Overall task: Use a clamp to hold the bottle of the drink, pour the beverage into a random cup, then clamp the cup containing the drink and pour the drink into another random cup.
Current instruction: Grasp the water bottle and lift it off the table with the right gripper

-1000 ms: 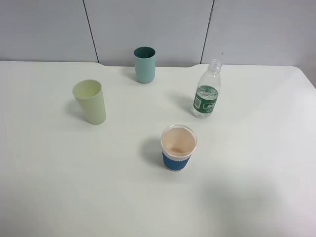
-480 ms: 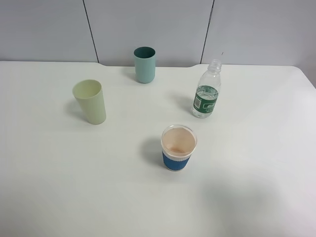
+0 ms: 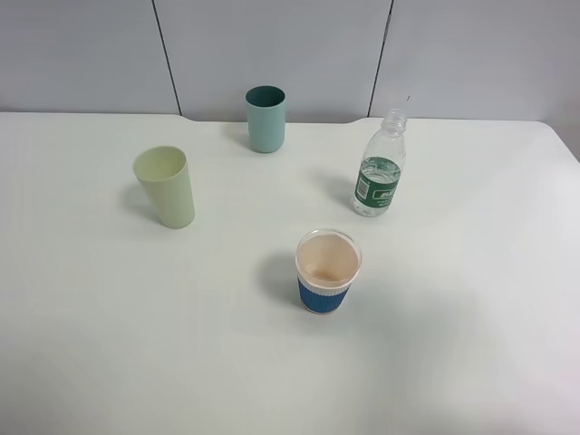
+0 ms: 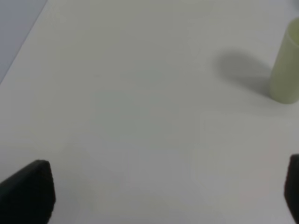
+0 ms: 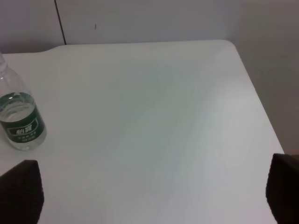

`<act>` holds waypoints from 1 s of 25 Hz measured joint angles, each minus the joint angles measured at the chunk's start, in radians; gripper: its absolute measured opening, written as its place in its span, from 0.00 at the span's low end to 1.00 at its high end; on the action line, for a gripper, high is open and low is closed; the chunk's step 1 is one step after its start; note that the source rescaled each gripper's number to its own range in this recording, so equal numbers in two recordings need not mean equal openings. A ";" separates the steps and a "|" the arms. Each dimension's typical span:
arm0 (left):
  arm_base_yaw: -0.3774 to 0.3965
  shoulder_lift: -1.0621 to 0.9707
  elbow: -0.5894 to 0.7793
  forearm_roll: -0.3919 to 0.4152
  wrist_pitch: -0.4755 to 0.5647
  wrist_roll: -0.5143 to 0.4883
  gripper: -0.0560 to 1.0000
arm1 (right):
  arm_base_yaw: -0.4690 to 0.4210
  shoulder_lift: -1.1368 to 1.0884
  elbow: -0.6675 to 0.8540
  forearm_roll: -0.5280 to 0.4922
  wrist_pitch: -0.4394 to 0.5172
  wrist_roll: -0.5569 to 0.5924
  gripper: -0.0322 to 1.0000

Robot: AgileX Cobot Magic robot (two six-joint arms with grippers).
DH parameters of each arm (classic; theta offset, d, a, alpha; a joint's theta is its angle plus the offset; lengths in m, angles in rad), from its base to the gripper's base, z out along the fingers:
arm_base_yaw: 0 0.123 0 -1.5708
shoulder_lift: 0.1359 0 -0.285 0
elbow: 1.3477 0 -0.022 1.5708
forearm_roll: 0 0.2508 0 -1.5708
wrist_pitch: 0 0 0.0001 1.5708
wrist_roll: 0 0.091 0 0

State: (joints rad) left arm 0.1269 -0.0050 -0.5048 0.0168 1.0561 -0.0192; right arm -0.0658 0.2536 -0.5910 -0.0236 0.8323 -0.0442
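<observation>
Exterior high view: neither arm shows here, so you are at the approach to the bottle (image 3: 379,168). It stands upright on the white table (image 3: 471,317). From the bottle, the blue-sleeved paper cup (image 3: 327,272) sits nearer you and a little left. The teal tumbler (image 3: 265,119) is left and farther back. The pale yellow-green tumbler (image 3: 166,188) is well off to the left.

Left wrist view: your left gripper (image 4: 161,189) has its fingers spread wide with nothing between them. The bottle is out of sight here. Only the yellow-green tumbler (image 4: 287,70) shows, well apart from the fingers.

Right wrist view: your right gripper (image 5: 152,189) is also spread wide and empty. This looks like the arm for the job. The bottle (image 5: 18,116) stands ahead of it, outside the gap and in line with one finger rather than the middle. Clear liquid (image 5: 16,108) shows just above the green label. Shift sideways until the bottle is centred between the fingers, then advance level. Close on the labelled body, not the narrow neck. Squeeze gently, since thin plastic will likely buckle.
</observation>
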 joint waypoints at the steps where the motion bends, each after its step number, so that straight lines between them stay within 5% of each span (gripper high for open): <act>1: 0.000 0.000 0.000 0.000 0.000 0.000 1.00 | 0.000 0.042 0.000 0.000 -0.025 0.000 0.90; 11: 0.000 0.000 0.000 0.000 0.000 0.000 1.00 | 0.000 0.393 0.000 0.111 -0.275 -0.017 0.98; 25: 0.000 0.000 0.000 0.000 0.000 0.000 1.00 | 0.000 0.623 0.112 0.129 -0.445 -0.027 1.00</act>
State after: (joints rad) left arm 0.1269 -0.0050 -0.5048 0.0172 1.0561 -0.0192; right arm -0.0658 0.8766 -0.4795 0.1052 0.3871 -0.0709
